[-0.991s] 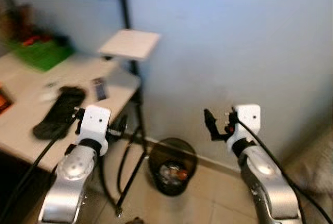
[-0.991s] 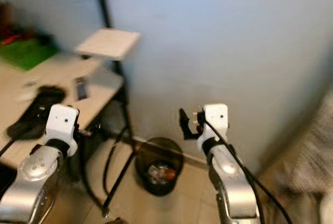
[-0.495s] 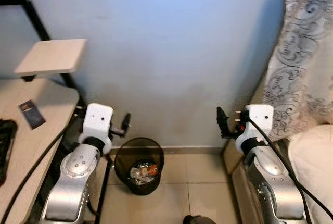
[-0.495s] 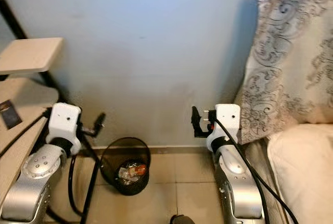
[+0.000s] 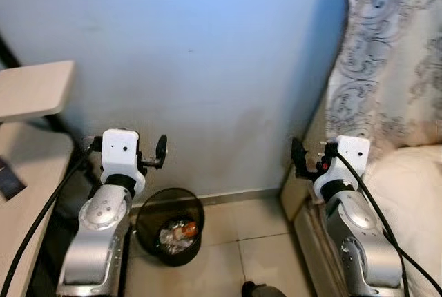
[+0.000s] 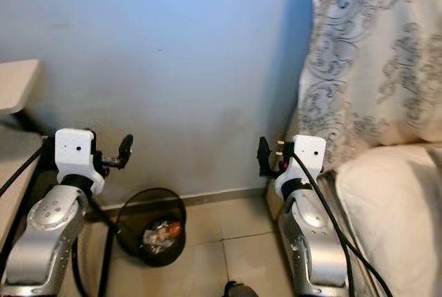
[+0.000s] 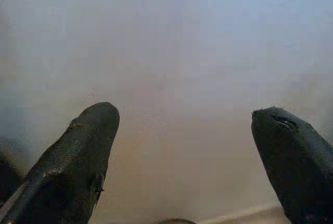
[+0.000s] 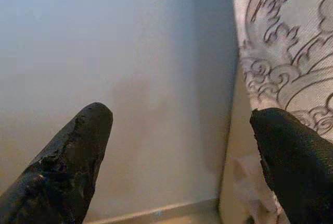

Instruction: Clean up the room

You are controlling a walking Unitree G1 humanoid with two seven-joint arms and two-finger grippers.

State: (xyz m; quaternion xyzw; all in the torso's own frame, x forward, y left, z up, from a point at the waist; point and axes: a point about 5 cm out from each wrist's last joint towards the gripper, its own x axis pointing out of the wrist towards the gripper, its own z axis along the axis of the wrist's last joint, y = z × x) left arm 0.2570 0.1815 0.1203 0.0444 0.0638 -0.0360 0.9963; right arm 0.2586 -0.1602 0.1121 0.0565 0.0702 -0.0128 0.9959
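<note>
A black mesh wastebasket (image 5: 169, 233) stands on the tiled floor against the pale blue wall, with crumpled wrappers and an orange scrap inside. My left gripper (image 5: 160, 152) is raised above and slightly left of the basket, open and holding nothing; its two black fingers (image 7: 78, 166) frame bare wall in the left wrist view. My right gripper (image 5: 298, 159) hovers at the same height near the curtain, open and empty, with its fingers (image 8: 73, 161) pointing at the wall corner.
A patterned beige curtain (image 5: 394, 55) hangs at the right above a cream bed or cushion (image 5: 414, 200). At the left edge a light desk (image 5: 21, 166) and a small raised shelf (image 5: 31, 90) on a black frame jut in. Tiled floor (image 5: 255, 255) lies between.
The camera has swung further right: the desk slid almost out of view at the left, while the curtain and bed fill more of the right. Both grippers keep their raised, open pose.
</note>
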